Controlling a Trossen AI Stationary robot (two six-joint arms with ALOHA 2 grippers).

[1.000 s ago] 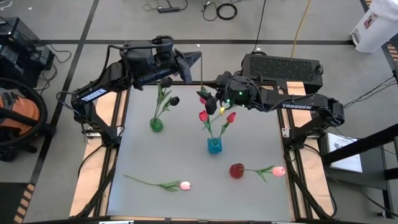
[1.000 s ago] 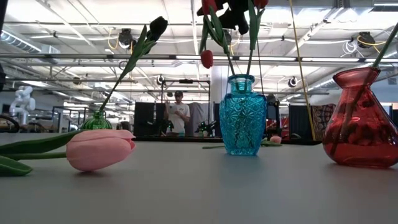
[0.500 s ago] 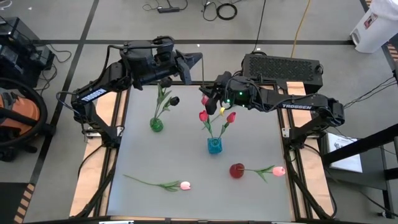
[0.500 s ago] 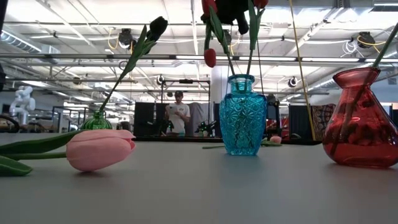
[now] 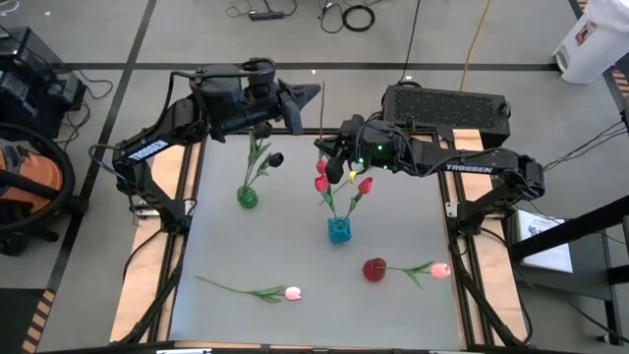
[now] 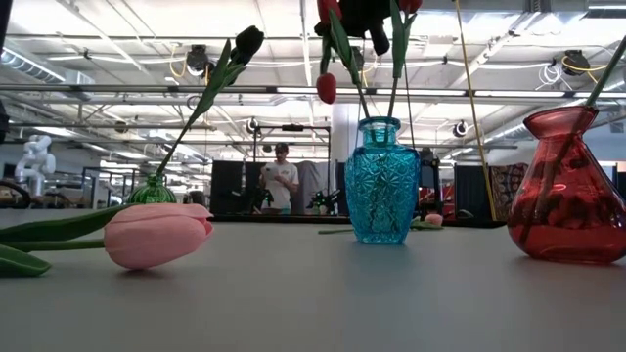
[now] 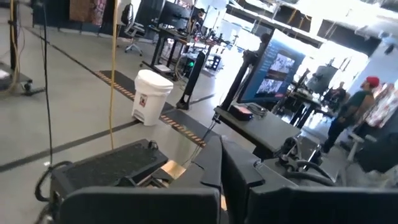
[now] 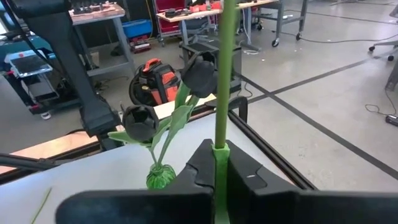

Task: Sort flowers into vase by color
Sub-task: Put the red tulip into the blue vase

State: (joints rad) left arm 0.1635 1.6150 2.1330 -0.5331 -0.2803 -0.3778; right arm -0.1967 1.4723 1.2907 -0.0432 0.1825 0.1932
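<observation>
The right claw (image 8: 219,163) is clamped on a thin green stem (image 8: 222,74), a grip the right wrist view shows best; from above, the claw sits above the centre of the frame, over the red tulips (image 5: 321,183) in the blue vase (image 5: 339,231). The left claw (image 5: 307,96), at upper centre, is pressed together on nothing. The low view shows the red vase (image 6: 572,186) at right holding a stem, and the pink tulip (image 6: 156,235) lying on the desk (image 6: 323,303) at left.

Overhead, table-level, two wrist views
</observation>
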